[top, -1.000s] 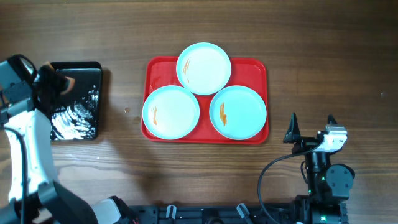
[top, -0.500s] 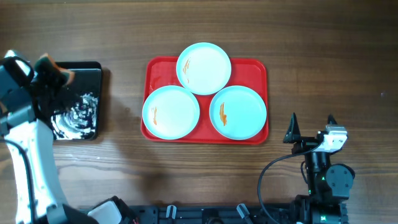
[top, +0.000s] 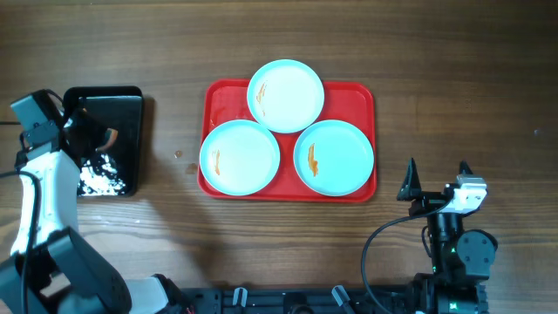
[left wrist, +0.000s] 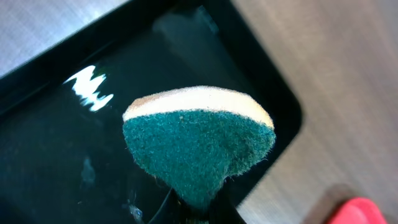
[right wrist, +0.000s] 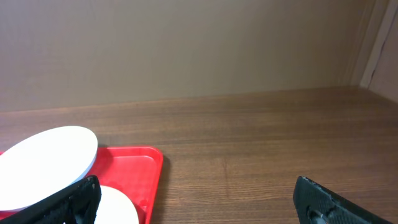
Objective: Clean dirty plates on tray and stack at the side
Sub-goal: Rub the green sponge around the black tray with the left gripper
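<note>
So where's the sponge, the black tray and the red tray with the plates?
sponge (left wrist: 199,149): left wrist view, on its green scouring face.
black tray (top: 126,131): overhead view, on its bare glossy floor.
red tray (top: 359,98): overhead view, on its bare upper right corner.

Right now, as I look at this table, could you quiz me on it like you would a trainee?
1. How many plates lie on the red tray?
2. The left gripper is shut on: A) a sponge, B) a plate, C) nothing.
3. True or false: the right gripper is holding a plate.
Key: 1) three; 2) A; 3) false, its jaws are open and empty.
</note>
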Available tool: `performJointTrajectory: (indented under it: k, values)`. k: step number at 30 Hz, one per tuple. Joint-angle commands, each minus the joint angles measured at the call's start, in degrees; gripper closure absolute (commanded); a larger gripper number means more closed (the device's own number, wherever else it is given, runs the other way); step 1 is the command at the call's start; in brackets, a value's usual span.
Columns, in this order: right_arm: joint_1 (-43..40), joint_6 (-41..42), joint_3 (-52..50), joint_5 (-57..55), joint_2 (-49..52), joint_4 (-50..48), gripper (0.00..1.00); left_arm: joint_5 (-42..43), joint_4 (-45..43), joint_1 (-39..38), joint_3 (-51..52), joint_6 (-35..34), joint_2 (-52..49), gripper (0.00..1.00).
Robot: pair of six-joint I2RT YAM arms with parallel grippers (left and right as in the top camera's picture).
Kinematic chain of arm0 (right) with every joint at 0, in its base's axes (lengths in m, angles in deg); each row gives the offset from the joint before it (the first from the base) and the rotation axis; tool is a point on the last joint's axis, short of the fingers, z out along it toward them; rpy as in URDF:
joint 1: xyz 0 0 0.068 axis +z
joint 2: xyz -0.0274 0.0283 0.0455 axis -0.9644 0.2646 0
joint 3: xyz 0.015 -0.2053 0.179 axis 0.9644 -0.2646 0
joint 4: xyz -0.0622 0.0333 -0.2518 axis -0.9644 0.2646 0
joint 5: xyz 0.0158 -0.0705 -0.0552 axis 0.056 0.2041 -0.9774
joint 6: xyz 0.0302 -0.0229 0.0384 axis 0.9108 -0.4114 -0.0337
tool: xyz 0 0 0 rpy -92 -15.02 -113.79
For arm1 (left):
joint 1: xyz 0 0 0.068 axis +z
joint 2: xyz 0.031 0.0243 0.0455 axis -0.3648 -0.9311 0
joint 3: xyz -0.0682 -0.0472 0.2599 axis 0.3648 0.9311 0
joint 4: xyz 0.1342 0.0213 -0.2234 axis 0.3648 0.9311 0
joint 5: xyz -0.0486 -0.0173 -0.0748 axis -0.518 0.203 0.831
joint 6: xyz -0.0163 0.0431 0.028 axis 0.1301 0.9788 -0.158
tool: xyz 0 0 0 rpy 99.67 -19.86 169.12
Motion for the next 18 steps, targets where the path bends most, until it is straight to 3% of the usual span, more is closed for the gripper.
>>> performJointTrajectory:
  k: [1, 7, 13, 18]
  values:
    - [-0.3, 0.4, -0.3, 0.9, -0.2, -0.3, 0.00, 9.0, -2.1, 0.1, -2.0, 1.3, 7.8, 0.96]
    - [-0.3, 0.5, -0.3, 0.9, -0.2, -0.3, 0.00, 6.3, -2.2, 0.0, -2.0, 1.1, 12.3, 0.96]
    - [-0.3, 0.5, -0.3, 0.9, -0.2, -0.3, 0.00, -0.1, -1.8, 0.0, 0.2, 1.3, 4.9, 0.96]
    - [-0.3, 0.4, -0.3, 0.9, -0.2, -0.3, 0.00, 2.3, -2.3, 0.0, 0.6, 1.3, -1.2, 0.96]
